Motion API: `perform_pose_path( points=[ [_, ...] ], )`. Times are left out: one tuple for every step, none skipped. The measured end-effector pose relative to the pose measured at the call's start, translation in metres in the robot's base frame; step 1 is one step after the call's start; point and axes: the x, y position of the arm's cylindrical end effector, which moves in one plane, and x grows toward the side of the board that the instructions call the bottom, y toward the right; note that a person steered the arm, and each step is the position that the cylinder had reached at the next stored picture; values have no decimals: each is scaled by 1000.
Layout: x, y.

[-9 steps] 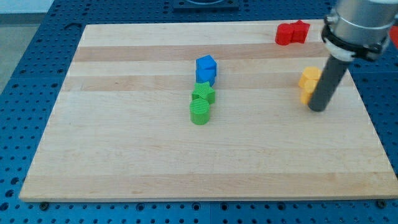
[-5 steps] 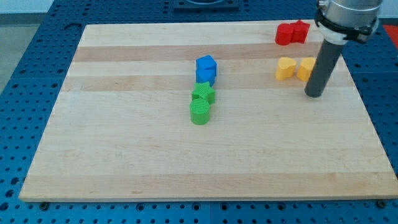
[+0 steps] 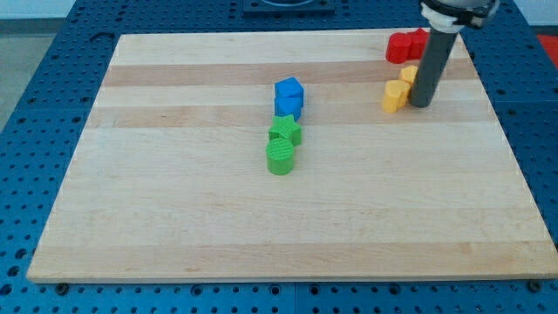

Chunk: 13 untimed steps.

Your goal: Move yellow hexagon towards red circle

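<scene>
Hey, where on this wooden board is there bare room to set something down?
The view's left side, left of the blue cube and the two green blocks, is bare, as is the view's bottom strip of the wooden board. The top right corner is crowded: my tip stands against the yellow blocks, just below the red blocks.

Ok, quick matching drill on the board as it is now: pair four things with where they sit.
Things:
1. red blocks
2. blue block
3. green blocks
4. my tip

Places:
A. just below the blue block, mid-board
B. right beside the yellow blocks, on their right
C. top right of the board
D. mid-board, above the green ones

Pairs: 1-C, 2-D, 3-A, 4-B
</scene>
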Motion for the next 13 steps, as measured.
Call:
perform_pose_path(
  points=[
    [-15,-15],
    [-20,-16],
    [-19,5],
    [-20,36],
    [-42,33],
    [-48,21],
    [-48,11],
    [-48,0],
    [-59,-4],
    [-61,-3],
    [-34,8],
    [-11,5],
    [-9,-11]
  ],
)
